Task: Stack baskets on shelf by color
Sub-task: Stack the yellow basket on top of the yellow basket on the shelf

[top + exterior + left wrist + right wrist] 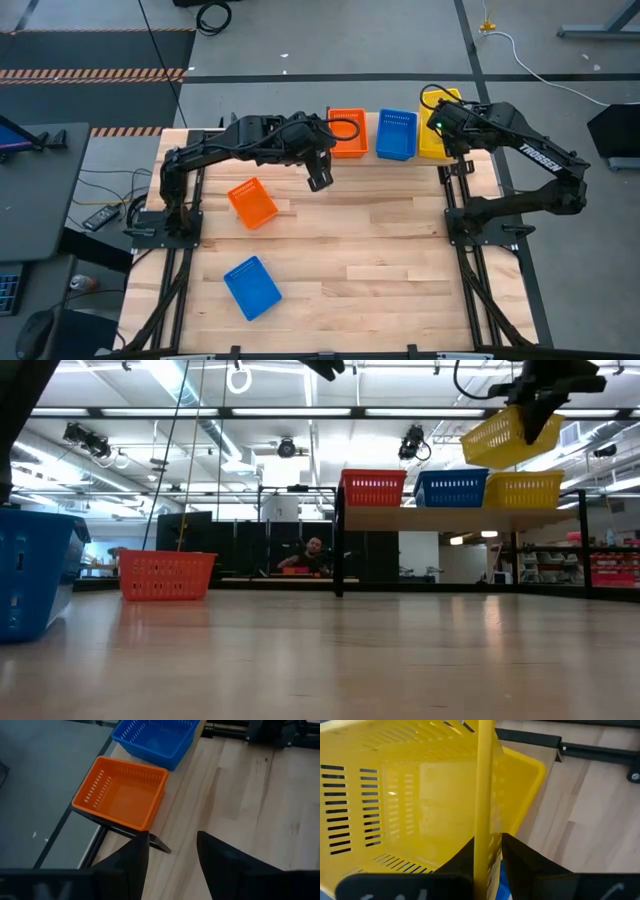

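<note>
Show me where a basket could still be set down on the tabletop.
Free: the wide plank stretch right of the loose blue basket and loose orange basket, up to the right arm's base. Crowded: the shelf, where the right hand holds a yellow basket over another; the left hand hovers nearby.

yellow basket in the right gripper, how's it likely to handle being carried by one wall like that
The yellow basket hangs tilted from the right gripper, pinched by one wall, so it probably swings or pivots easily. Its thin slotted plastic sides suggest it is light and may flex a little. It looks stiff enough to hold its shape.
</note>
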Robot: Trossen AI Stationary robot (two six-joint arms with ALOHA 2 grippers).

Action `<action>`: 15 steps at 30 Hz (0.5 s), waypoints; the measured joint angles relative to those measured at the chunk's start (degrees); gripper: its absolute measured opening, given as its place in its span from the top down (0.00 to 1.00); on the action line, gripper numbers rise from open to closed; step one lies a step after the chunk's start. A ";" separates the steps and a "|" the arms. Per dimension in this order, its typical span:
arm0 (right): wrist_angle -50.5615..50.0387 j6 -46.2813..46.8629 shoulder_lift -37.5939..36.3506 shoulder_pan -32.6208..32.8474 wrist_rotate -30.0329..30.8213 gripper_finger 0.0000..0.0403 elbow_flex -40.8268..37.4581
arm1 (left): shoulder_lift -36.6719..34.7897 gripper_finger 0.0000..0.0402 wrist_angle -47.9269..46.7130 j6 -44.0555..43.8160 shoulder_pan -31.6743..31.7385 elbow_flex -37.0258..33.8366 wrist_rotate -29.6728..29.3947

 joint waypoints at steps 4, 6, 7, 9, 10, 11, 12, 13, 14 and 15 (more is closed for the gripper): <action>-0.01 -3.22 0.00 0.00 0.71 0.81 0.00 | 0.00 0.57 0.04 -0.04 -0.26 0.00 0.00; -0.03 -3.93 0.00 0.00 0.98 0.81 0.00 | 0.00 0.57 0.02 -0.05 -0.52 0.00 -0.02; -0.01 -4.21 0.00 0.00 1.00 0.81 0.00 | 0.00 0.57 0.01 -0.04 -0.62 0.00 0.00; -0.02 -4.99 0.00 0.00 1.04 0.81 0.00 | 0.00 0.57 0.01 -0.04 -0.92 0.00 0.00; -0.03 -5.30 0.00 0.00 1.26 0.81 0.00 | 0.00 0.57 0.01 -0.04 -1.06 0.00 0.00; -0.01 -5.69 0.00 0.00 1.70 0.81 0.00 | 0.00 0.57 0.00 -0.07 -1.22 0.00 0.00; -0.01 -6.16 0.00 0.00 2.06 0.81 0.00 | 0.00 0.57 -0.01 -0.07 -1.36 0.00 0.00; -0.01 -6.46 0.00 0.00 2.36 0.81 0.00 | 0.00 0.57 -0.03 -0.07 -1.59 0.00 0.00; -0.01 -6.66 -0.04 0.00 2.78 0.81 0.00 | 0.00 0.57 -0.03 -0.07 -1.77 0.00 0.00; -0.01 -6.70 -0.13 0.00 3.18 0.80 0.00 | 0.00 0.57 -0.03 -0.07 -1.96 0.00 0.00</action>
